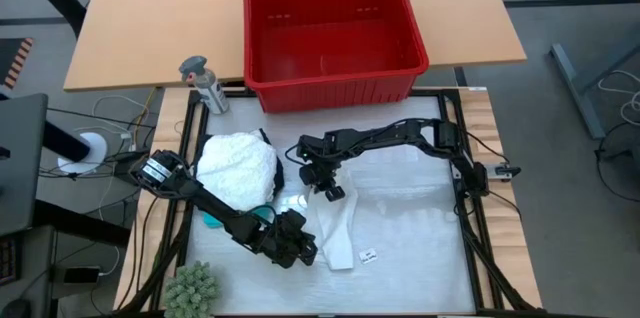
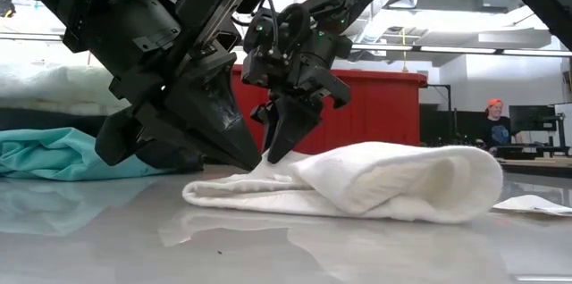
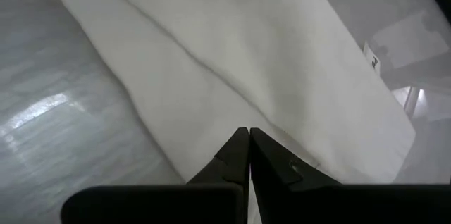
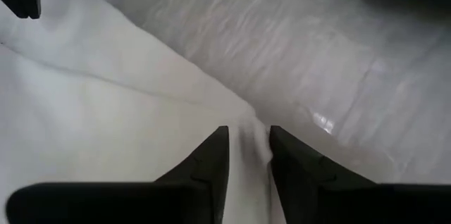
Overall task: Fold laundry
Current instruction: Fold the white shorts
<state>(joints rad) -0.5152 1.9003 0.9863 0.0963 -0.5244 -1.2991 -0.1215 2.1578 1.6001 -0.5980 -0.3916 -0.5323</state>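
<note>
— White garment (image 1: 335, 226), position and axis?
— Flat on the table (image 1: 420, 248), long axis running diagonally between both claws.
— Claws?
— Left claw (image 1: 306, 251) together at its edge; right claw (image 1: 327, 193) slightly apart around a fold.

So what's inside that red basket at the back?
The red basket shows only its own bare red floor from above; no laundry lies in it. The white cloth lies on the table, with both grippers on it.

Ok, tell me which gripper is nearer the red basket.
Right. The right gripper sits at the upper end of the white cloth, closer to the red basket. The left gripper is at the cloth's lower edge, farther down the table from the basket.
</note>
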